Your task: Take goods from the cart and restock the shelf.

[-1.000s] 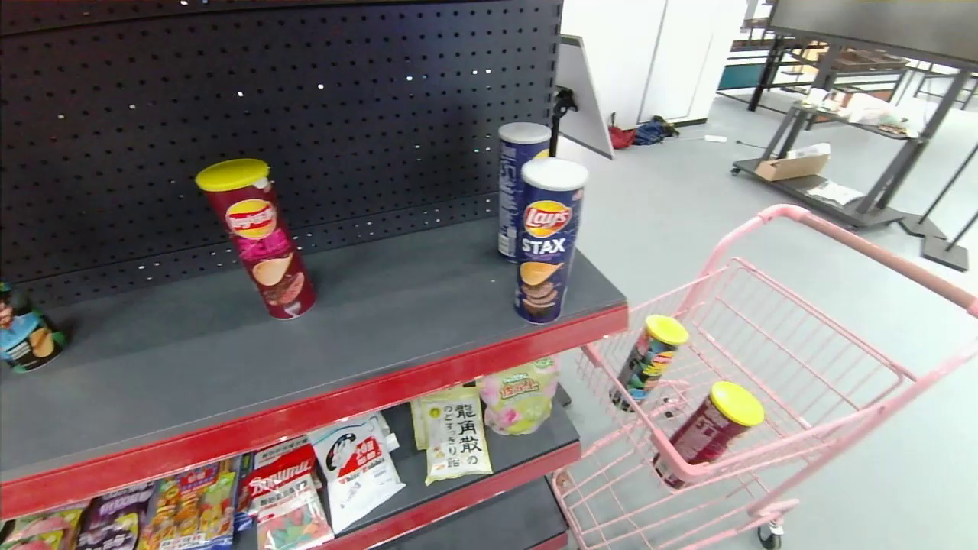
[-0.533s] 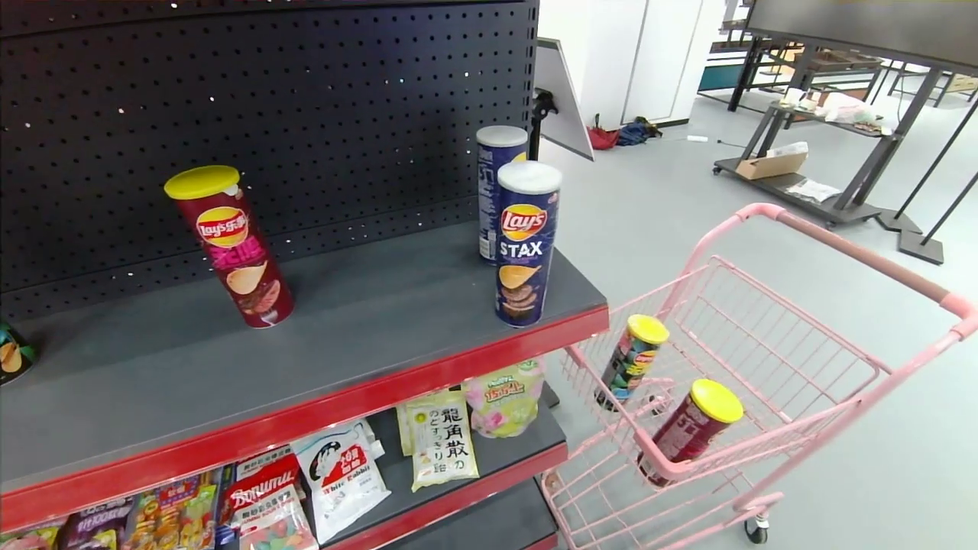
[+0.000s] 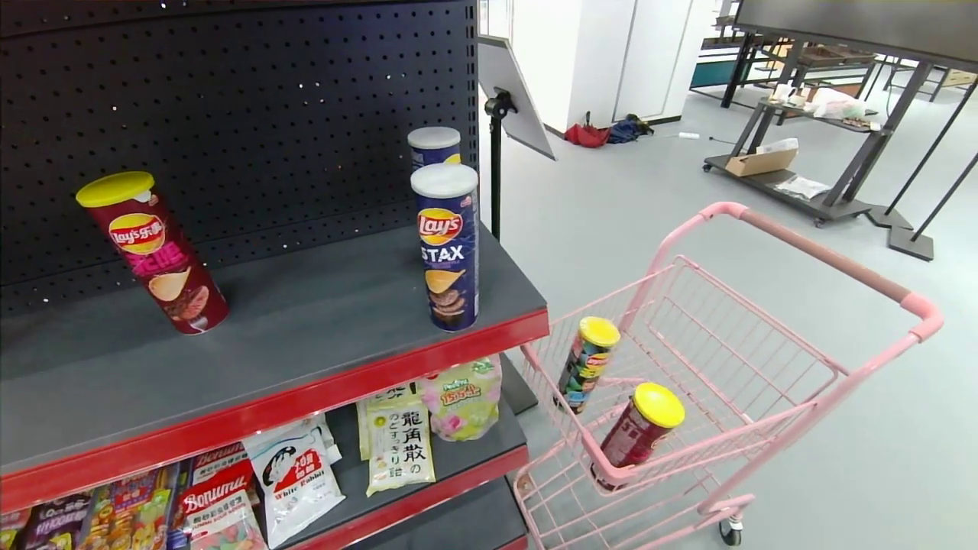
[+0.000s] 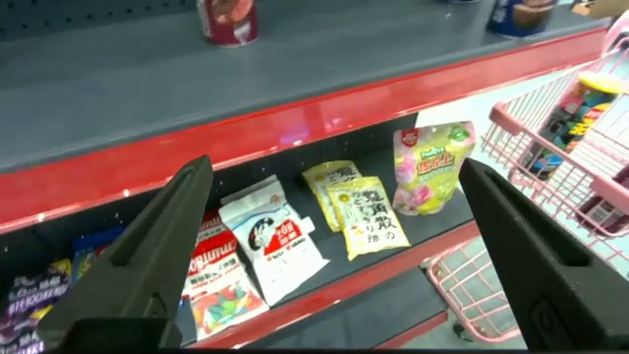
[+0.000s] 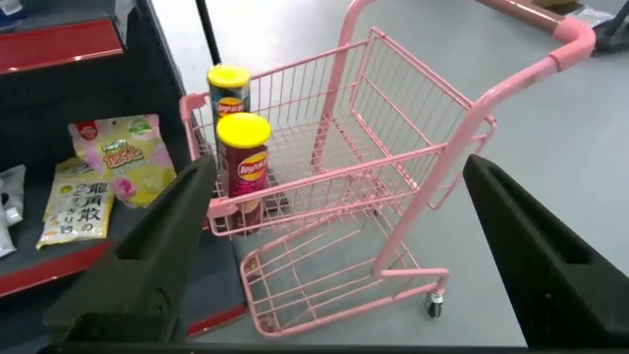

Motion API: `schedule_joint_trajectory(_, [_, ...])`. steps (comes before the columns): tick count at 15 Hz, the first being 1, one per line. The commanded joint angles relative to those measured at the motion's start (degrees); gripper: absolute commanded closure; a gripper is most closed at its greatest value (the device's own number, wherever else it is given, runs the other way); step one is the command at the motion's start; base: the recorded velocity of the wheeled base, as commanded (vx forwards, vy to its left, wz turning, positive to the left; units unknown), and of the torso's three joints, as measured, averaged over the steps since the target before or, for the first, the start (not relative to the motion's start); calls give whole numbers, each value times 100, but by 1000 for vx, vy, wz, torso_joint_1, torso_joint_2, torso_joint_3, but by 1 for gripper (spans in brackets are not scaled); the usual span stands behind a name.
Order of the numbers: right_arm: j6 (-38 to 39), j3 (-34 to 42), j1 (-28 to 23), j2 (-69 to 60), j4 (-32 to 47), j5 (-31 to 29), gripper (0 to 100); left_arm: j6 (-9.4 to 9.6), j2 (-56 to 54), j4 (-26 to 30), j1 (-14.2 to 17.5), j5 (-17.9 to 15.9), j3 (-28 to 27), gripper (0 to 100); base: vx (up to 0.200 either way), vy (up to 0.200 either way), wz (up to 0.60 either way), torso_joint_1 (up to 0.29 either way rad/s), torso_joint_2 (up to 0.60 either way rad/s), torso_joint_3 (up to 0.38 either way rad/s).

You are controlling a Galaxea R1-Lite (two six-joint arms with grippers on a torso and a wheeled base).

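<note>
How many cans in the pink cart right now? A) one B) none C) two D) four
C: two yellow-lidded cans stand in the pink cart, a maroon can and a multicoloured can.

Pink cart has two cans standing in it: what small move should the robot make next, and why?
Probably lower the right gripper toward the maroon can, the one nearer it in the cart. Both it and the left gripper are open and empty, the multicoloured can waits too, and the shelf has bare room.
</note>
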Motion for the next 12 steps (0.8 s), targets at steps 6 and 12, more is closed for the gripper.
schedule_joint_trajectory(6, [-1,0,1,2,-2,1,0,0,2,1,1,-4,1,0,0,0,0,-18,39,22])
schedule_joint_trajectory(12, [7,0,1,2,-2,1,0,0,2,1,1,-4,1,0,0,0,0,-137,355,212])
